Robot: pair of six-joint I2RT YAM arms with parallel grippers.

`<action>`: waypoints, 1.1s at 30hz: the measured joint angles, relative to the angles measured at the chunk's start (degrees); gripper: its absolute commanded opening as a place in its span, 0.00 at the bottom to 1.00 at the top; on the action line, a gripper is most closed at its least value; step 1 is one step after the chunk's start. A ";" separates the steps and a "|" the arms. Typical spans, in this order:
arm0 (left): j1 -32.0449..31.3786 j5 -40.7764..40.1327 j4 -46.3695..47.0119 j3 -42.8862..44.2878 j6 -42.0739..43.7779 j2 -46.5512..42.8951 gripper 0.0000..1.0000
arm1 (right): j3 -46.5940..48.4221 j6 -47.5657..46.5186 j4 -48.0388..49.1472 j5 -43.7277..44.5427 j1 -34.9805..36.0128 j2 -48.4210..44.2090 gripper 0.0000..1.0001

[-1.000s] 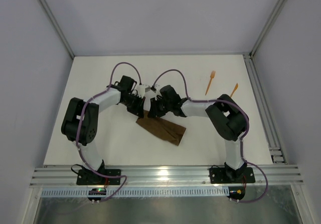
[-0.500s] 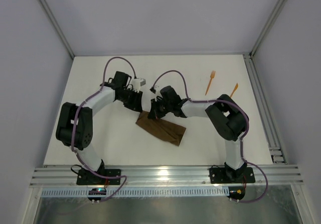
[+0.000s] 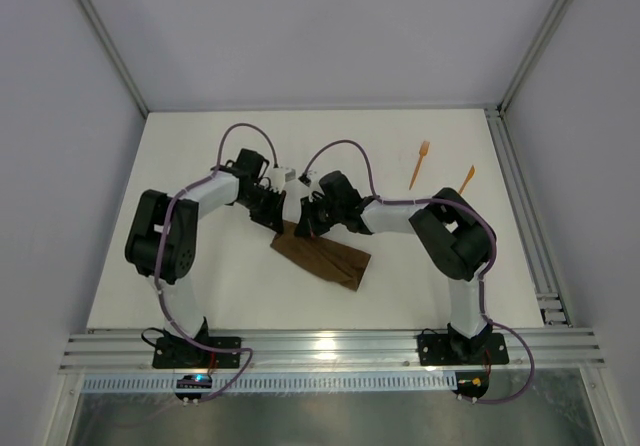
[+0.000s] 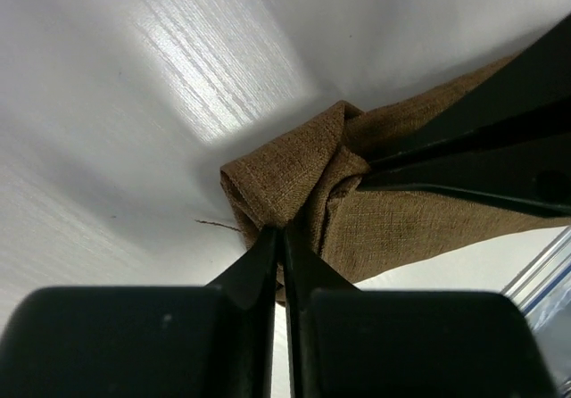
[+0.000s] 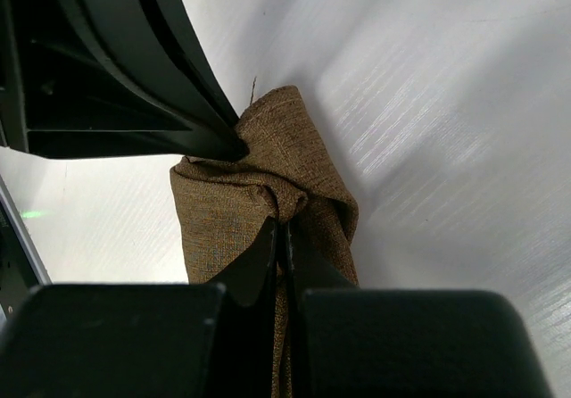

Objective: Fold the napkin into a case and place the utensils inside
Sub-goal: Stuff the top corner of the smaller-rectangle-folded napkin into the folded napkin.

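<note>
Both arms are bending inward from their bases, elbows out, and are meeting over the middle of the white table (image 3: 180, 286). The left gripper (image 4: 284, 234) is pressing its 2 fingers together on a bunched corner of the dark brown napkin (image 3: 327, 257), and the right gripper (image 5: 284, 228) is clamping a fold of the same end just beside it. The top view is showing the napkin lying as a folded strip slanting toward the near right, with the orange fork (image 3: 418, 164) and the pointed orange utensil (image 3: 466, 178) lying well apart at the far right. Only the wrist views are showing the cloth puckering between the closed tips.
</note>
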 measured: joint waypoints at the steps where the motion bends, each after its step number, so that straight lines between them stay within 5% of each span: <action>1: -0.04 0.04 -0.02 0.24 0.07 0.33 0.00 | 0.00 0.00 0.00 0.00 0.00 0.00 0.03; 15: 1.29 6.54 0.96 0.24 -2.67 -4.70 0.00 | 0.72 -0.11 0.17 -0.66 0.00 0.74 0.03; 33: 2.23 8.50 0.39 0.28 -2.25 0.26 0.00 | 3.28 9.46 3.08 -0.94 -1.03 4.37 0.03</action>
